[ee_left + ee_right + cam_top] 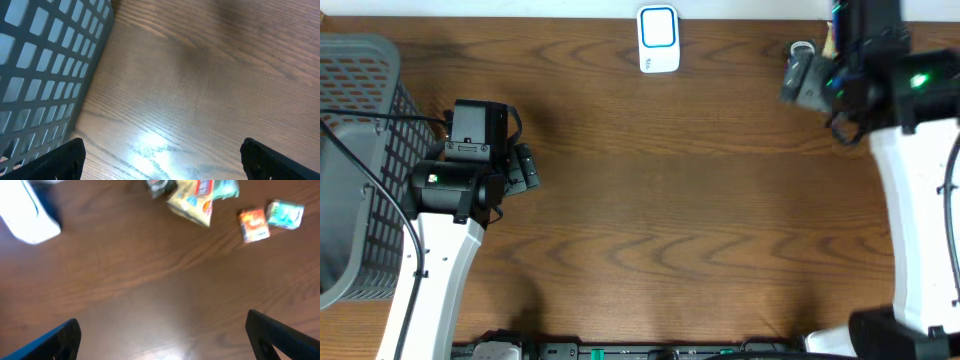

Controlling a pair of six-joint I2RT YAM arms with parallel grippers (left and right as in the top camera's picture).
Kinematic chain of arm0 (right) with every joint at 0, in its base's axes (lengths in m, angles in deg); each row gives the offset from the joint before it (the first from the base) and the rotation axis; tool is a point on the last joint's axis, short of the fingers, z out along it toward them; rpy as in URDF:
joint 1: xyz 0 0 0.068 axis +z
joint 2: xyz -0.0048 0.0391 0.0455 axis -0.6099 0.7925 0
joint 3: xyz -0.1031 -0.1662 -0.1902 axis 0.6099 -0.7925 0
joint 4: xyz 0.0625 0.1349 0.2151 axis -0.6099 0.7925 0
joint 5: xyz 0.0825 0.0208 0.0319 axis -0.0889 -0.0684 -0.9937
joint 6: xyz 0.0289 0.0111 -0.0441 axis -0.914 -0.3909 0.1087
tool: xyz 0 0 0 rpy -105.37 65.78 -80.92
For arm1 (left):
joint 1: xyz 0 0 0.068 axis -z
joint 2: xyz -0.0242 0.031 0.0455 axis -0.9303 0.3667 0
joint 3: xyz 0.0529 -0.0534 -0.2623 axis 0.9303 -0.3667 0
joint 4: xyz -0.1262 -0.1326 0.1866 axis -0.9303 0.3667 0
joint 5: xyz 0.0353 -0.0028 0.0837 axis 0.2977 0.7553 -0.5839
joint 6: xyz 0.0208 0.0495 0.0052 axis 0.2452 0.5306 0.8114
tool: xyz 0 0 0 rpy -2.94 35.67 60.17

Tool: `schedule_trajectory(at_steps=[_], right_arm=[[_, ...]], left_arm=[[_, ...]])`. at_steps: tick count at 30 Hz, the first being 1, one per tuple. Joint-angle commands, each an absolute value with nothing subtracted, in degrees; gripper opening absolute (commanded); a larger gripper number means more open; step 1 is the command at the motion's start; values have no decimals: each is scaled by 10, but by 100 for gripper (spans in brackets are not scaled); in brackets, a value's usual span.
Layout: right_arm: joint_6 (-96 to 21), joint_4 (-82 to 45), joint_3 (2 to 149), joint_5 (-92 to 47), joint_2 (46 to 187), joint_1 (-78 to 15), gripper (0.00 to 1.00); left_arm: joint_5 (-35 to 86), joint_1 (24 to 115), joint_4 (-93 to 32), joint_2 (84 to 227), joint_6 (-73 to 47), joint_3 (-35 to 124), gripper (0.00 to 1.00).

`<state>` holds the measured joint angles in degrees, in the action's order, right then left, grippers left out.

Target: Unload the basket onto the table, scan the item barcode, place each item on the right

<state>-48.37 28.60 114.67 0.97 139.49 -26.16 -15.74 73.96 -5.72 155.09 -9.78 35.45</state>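
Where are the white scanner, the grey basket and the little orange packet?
white scanner point(658, 38), overhead view, on its blue-ringed face.
grey basket point(50, 75), left wrist view, on its mesh wall.
orange packet point(253, 224), right wrist view, on its middle.

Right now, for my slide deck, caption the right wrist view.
Open right claw above wooden table; colourful packets lie ahead, white scanner at far left.

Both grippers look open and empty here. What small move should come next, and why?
Probably lower the right gripper toward the small orange box. The gripper hangs open and empty above bare wood. The box lies apart from the yellow packet, so it looks easiest to grasp. Nothing has yet been brought to the white blue-faced scanner.
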Motion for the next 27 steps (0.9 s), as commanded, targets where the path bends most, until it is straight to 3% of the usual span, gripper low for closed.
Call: schedule_trajectory(at_steps=[1, 12, 27], right_arm=[[-493, 260, 1047, 33, 1333, -233, 99], [-492, 122, 731, 25, 1066, -221, 99], [-492, 144, 699, -19, 1008, -222, 99]], left_arm=[[-159, 741, -56, 1553, -101, 363, 98], [-159, 741, -56, 1553, -101, 363, 98], [-159, 741, -56, 1553, -101, 363, 98]])
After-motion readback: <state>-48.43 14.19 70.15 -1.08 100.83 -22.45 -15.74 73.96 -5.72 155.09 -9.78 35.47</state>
